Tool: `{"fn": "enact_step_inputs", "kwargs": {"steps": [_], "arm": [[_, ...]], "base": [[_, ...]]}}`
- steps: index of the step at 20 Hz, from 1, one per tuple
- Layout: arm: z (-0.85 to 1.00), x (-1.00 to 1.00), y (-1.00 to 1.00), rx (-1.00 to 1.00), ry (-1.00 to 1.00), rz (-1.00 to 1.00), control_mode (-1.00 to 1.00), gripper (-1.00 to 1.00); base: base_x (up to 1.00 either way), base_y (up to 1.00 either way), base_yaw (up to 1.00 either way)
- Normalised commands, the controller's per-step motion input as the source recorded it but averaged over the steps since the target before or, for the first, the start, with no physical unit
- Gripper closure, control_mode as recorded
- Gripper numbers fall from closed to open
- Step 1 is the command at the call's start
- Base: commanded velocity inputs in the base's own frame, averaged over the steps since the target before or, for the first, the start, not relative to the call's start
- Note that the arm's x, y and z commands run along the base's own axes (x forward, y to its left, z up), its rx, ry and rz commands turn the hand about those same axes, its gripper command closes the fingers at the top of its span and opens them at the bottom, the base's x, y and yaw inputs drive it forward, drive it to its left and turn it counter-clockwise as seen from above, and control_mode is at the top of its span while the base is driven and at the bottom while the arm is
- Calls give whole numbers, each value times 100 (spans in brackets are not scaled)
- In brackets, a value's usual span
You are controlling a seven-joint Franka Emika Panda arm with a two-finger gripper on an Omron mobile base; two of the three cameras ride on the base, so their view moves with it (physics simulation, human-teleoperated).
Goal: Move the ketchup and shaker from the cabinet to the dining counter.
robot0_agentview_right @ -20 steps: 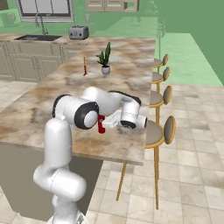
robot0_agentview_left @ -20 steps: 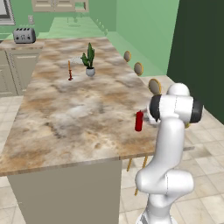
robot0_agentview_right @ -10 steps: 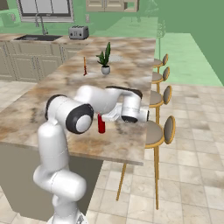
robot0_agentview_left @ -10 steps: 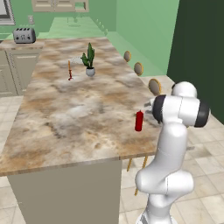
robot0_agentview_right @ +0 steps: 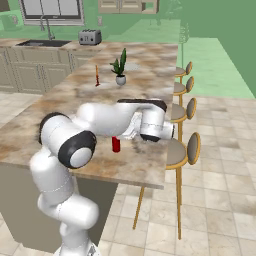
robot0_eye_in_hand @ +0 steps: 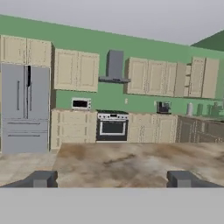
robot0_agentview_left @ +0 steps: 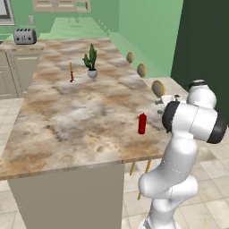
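With your jaws (robot0_eye_in_hand: 112,178) spread wide and nothing between the two finger tips, as the hand view shows them standing apart over bare marble and looking level across the room at the far cabinets, you are at the close of the first delivery. Just beside the hand, the ketchup (robot0_agentview_left: 142,123) stands upright on the table (robot0_agentview_left: 80,112), near the edge on the stool side, free of any grip; in the right base view the red bottle (robot0_agentview_right: 116,144) shows just under the forearm, close to the wrist but apart from it. Judging by this, the ketchup is placed and half the task is done. Further out along the slab sit a small potted plant (robot0_agentview_left: 91,60) and a thin orange candlestick (robot0_agentview_left: 71,72), well apart from the bottle, and stools (robot0_agentview_right: 182,150) line the right edge. You cannot see the shaker here, so take it as not yet fetched. Your next move calls for lifting the hand clear without brushing the bottle, since the forearm hangs close over it and a knock could topple it, then folding the arm in and driving the base to the cabinet for the shaker.
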Motion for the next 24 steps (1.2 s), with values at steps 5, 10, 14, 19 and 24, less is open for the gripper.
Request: {"fn": "enact_step_inputs", "kwargs": {"steps": [5,10,14,19,24], "arm": [[76,-70,-2,0,-26,0,-100,-100],[79,-84,5,0,-28,0,-100,-100],[67,-92,31,-2,-21,0,-100,-100],[49,-90,49,-7,-6,0,-100,-100],[33,-77,53,-16,9,-2,-100,-100]], "base": [[0,0,0],[0,0,0],[0,0,0],[0,0,0],[0,0,0]]}}
